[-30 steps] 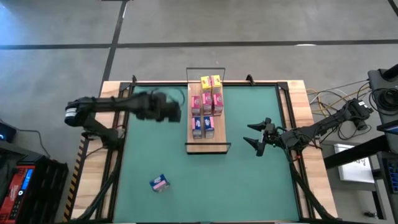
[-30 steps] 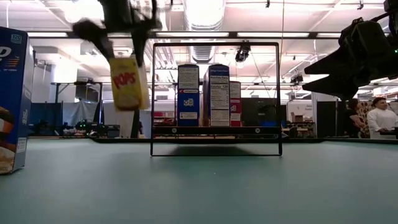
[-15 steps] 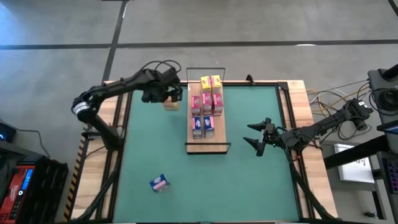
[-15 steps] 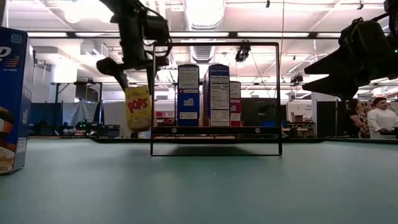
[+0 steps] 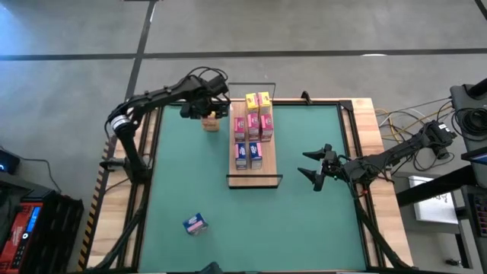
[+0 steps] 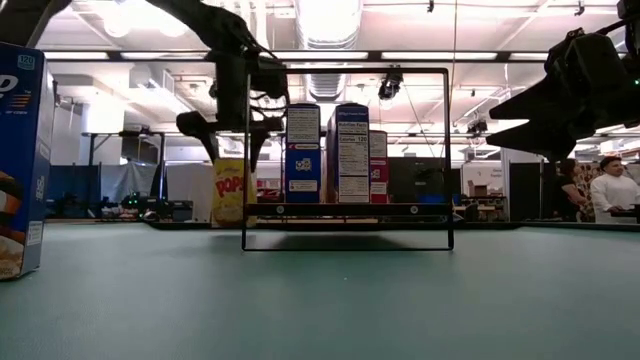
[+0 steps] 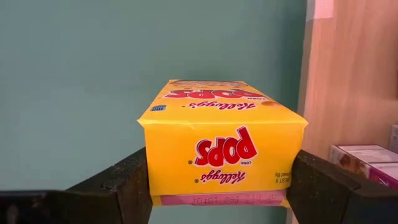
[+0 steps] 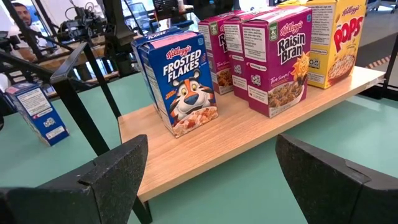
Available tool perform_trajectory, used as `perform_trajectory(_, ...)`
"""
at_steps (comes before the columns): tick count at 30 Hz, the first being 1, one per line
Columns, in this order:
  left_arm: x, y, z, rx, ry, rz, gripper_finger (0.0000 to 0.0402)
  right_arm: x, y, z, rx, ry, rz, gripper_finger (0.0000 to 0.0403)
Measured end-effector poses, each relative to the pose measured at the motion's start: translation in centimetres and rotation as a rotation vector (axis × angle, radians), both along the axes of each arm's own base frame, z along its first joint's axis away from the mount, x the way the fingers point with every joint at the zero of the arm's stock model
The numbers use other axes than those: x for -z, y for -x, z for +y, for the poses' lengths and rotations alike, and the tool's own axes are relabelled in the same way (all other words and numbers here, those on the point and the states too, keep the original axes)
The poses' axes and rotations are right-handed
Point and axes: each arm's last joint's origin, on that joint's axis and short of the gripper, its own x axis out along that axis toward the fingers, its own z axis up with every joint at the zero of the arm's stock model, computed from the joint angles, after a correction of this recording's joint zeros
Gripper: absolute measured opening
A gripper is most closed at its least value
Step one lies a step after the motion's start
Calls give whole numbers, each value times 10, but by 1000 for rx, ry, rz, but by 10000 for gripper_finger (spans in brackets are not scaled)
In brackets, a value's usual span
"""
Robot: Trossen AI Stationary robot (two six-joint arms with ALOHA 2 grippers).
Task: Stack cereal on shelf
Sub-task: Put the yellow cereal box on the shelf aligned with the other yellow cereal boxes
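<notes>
My left gripper (image 5: pixel 204 113) hangs over the table's far left part, just left of the shelf's far end, and is shut on a yellow Pops cereal box (image 7: pixel 221 146). The low view shows this box (image 6: pixel 231 190) upright under the gripper (image 6: pixel 230 140). The shelf (image 5: pixel 254 180) is a wooden plank with black wire frames. Yellow, pink and blue boxes (image 5: pixel 254 129) stand on it in rows. One blue box (image 5: pixel 195 224) lies on the table near its near left edge. My right gripper (image 5: pixel 314 172) is open, right of the shelf's near end. My left gripper pinches the yellow Pops box between its two fingers, one finger (image 7: pixel 134 180) on each of two opposite sides (image 7: pixel 148 163) at the box's upper end. It comes from above, pointing down. The box hangs upright below the fingers, low over the table; whether its bottom touches, I cannot tell.
The shelf's black wire frame (image 6: pixel 346 160) stands between the low camera and the boxes. Green table lies free left of the shelf and across the near half. A large blue box (image 6: pixel 20 160) stands close to the low camera. People and equipment show in the room behind.
My left gripper has carried the yellow box toward the table's far edge and rightward toward the shelf's far end, then down. The box has dropped from well above the table to about table level, staying upright. My right arm has kept still.
</notes>
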Motion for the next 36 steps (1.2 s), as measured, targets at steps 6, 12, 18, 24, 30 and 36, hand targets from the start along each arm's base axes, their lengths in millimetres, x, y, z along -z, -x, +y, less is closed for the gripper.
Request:
perform_trajectory(6, 8, -1, 5, -8, 17, 13, 277, 0, 0, 0, 0, 0, 0, 341)
perform_trajectory(12, 8, 0, 4, -8, 22, 20, 293, 0, 0, 0, 1, 0, 0, 341)
perform_trajectory(18, 4, 1, 3, -10, 16, 8, 345, 0, 0, 0, 0, 0, 0, 341)
perform_trajectory(24, 0, 3, 1, -68, 30, -8, 395, 0, 0, 0, 0, 0, 0, 341)
perform_trajectory(30, -8, 7, -3, 30, 28, -4, 394, 0, 0, 0, 0, 0, 0, 341)
perform_trajectory(36, -21, 14, -9, 400, -20, 33, 398, 0, 0, 0, 0, 0, 0, 341)
